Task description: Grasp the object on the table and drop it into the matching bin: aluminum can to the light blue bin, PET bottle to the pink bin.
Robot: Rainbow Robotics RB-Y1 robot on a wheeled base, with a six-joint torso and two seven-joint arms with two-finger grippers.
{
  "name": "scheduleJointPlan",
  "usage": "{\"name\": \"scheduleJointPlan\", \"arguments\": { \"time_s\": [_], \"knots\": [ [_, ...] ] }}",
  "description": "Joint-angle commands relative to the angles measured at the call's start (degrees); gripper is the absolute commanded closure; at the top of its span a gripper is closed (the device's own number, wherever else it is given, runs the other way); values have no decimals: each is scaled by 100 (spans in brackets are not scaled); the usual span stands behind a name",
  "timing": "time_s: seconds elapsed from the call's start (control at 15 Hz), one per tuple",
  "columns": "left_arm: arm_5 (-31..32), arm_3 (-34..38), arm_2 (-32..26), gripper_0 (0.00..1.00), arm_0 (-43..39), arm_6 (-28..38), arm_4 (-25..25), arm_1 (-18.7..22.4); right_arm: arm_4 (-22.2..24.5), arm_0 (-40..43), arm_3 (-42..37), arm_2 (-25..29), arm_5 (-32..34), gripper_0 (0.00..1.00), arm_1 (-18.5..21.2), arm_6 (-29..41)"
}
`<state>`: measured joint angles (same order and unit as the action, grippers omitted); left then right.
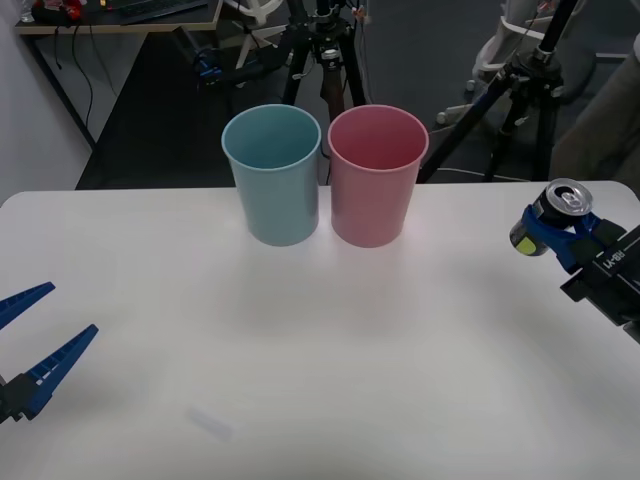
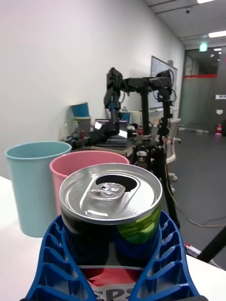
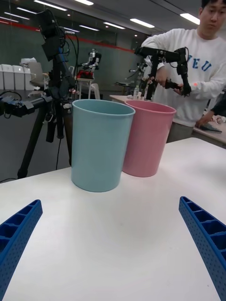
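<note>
Can (image 1: 553, 214) in our right gripper (image 1: 560, 237) — the blue fingers (image 2: 56, 263) are closed on its black body from both sides, and the silver top stays free above them. We hold it around the middle of the body, we think, so that the can stays upright and can fall straight when the fingers let go. It is lifted above the right edge of the table (image 1: 320, 380), well apart from both bins.

The light blue bin (image 1: 273, 174) and the pink bin (image 1: 377, 174) stand side by side at the far middle of the table, just beside each other, maybe touching. Here is the difficulty: the pink bin is between our can and the light blue one, so we judge the arm must carry the can over the pink rim and not release too early.

Our left gripper (image 1: 28, 345) waits at the near left side with fingers (image 3: 205, 233) wide apart, holding nothing. Behind the table there are black tripods (image 1: 320, 55), not in the way.
</note>
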<state>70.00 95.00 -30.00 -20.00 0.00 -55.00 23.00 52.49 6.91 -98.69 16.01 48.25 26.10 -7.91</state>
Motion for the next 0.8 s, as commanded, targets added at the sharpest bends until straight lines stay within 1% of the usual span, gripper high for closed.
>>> {"name": "scheduleJointPlan", "arguments": {
  "time_s": [0.07,0.13,0.27,0.33,0.47,0.67,0.8],
  "knots": [
    [0,0,0,0,0,0,0,0,15,-31,-220,271,589,100,44,483],
    [0,0,0,0,0,0,0,0,15,-58,-317,271,712,100,80,650],
    [0,0,0,0,0,0,0,0,226,-190,-607,130,774,100,80,1010],
    [0,0,0,0,0,0,0,0,323,-295,-686,-2,730,100,71,1063],
    [0,0,0,0,0,0,0,0,490,-655,-704,-450,536,100,44,1098],
    [0,0,0,0,0,0,0,0,692,-1174,-695,-1303,-202,100,44,1133],
    [0,0,0,0,0,0,0,0,692,-1482,-695,-1795,-703,100,44,1160]
  ]
}}
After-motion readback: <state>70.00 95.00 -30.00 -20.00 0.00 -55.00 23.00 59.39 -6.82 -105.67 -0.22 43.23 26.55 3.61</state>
